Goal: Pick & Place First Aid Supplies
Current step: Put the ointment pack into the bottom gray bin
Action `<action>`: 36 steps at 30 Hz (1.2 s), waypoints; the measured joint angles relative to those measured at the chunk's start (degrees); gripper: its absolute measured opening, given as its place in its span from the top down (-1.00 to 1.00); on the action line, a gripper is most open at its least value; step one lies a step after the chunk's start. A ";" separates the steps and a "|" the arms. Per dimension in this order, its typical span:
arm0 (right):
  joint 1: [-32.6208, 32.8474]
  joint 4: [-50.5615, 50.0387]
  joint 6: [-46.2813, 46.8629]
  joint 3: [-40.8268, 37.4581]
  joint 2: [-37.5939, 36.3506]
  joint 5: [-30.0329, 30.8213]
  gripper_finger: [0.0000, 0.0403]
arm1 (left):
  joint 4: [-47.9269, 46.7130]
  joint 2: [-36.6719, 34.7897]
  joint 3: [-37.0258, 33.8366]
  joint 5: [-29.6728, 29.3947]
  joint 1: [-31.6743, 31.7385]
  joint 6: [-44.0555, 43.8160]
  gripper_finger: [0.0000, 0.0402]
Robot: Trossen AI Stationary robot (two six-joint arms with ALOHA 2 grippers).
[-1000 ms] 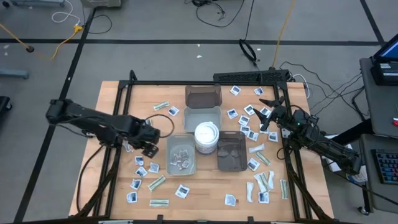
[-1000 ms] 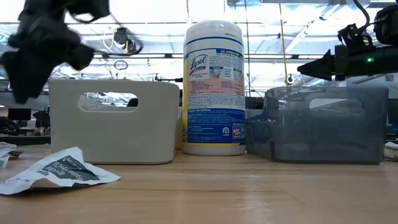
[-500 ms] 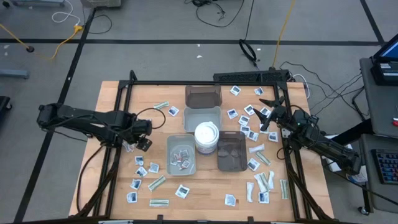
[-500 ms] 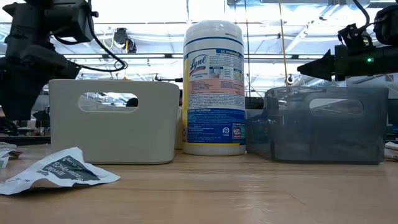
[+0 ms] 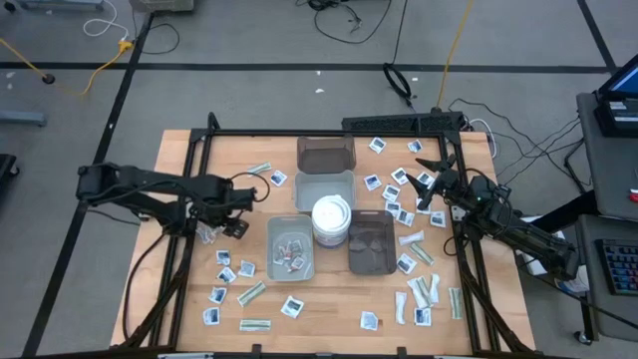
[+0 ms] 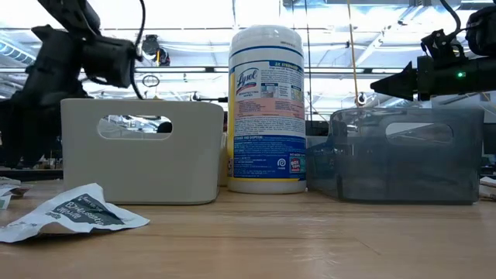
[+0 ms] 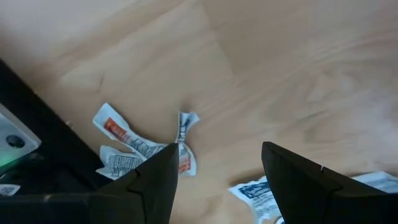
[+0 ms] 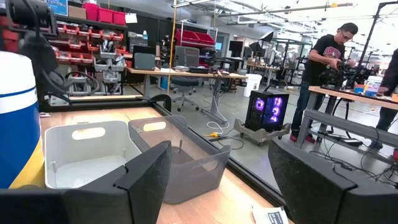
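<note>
High view shows your left end effector hovering over the counter left of the grey tray, fingers spread and empty; crumpled packets lie just beneath it in the left wrist view; your right end effector hangs open above square packets right of the wipes tub; more packets sit inside the grey tray.

The high view looks down at a slant on the whole bench. The low view sits at its surface, level, close to the white tub, which the high view shares. The left wrist view faces bare wood closely; the right wrist view looks across the trays into the room.
</note>
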 joint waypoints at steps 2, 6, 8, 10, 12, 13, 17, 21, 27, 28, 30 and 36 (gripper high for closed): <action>-0.02 0.00 0.00 -0.02 0.00 0.00 -0.31 | -0.13 1.57 0.00 0.77 0.62 0.48 -0.17; -0.01 0.00 -0.02 -0.01 0.00 0.00 -0.31 | -0.68 4.84 0.02 2.80 1.75 3.22 -0.17; -0.02 0.01 0.00 -0.01 0.00 0.00 -0.31 | -1.13 6.21 0.02 3.25 2.50 4.91 -0.17; 0.00 0.00 0.00 -0.02 0.00 0.00 -0.31 | -0.88 7.65 0.02 3.26 3.13 6.07 -0.17; -0.02 0.00 0.00 0.00 0.00 0.00 -0.31 | -0.61 8.74 0.02 3.24 3.73 7.76 -0.17; 0.00 0.00 -0.01 0.00 0.00 0.00 -0.31 | -0.37 9.16 0.02 3.19 4.00 9.27 -0.17; -0.01 0.01 0.00 -0.01 0.00 -0.01 -0.31 | -0.16 10.73 0.07 2.21 4.94 15.78 -0.17; -0.02 0.00 0.00 0.00 0.00 0.00 -0.31 | 0.02 12.30 0.07 2.40 5.21 22.21 -0.17; 0.00 0.00 0.00 0.00 0.00 0.00 -0.31 | 0.71 13.60 0.07 3.83 5.23 27.98 -0.05; 0.00 0.00 0.00 0.00 0.00 0.00 -0.31 | 0.70 13.69 0.07 3.85 5.23 28.36 0.01; -0.01 0.01 0.00 0.00 0.00 0.00 -0.31 | 0.77 13.72 0.07 3.89 5.23 28.49 0.16; 0.00 0.00 0.00 0.00 0.00 0.00 -0.31 | 0.88 13.72 0.07 3.71 5.23 28.41 0.64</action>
